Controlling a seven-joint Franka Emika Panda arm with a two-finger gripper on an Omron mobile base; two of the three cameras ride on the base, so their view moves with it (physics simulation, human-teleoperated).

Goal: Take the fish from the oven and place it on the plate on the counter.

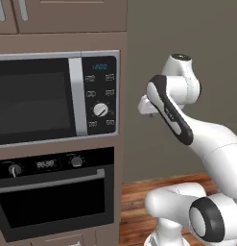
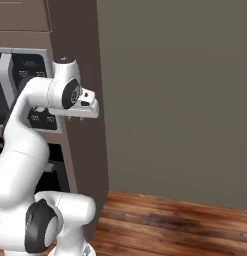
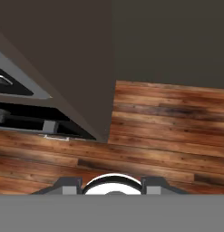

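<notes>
The oven (image 1: pixel 55 199) sits low in the tall brown cabinet (image 1: pixel 121 144), right under the microwave (image 1: pixel 57 98). Its black glass door is shut, so the fish cannot be seen. The left base view shows the oven's two knobs and steel bar handle (image 1: pixel 48 182); the right base view shows just a dark edge of the oven (image 2: pixel 57 170) behind the white arm (image 2: pixel 25 135). The gripper (image 2: pixel 84 114) hangs beside the cabinet, above the wooden floor (image 3: pixel 168 127). Its fingers are open, with a clear gap between them.
</notes>
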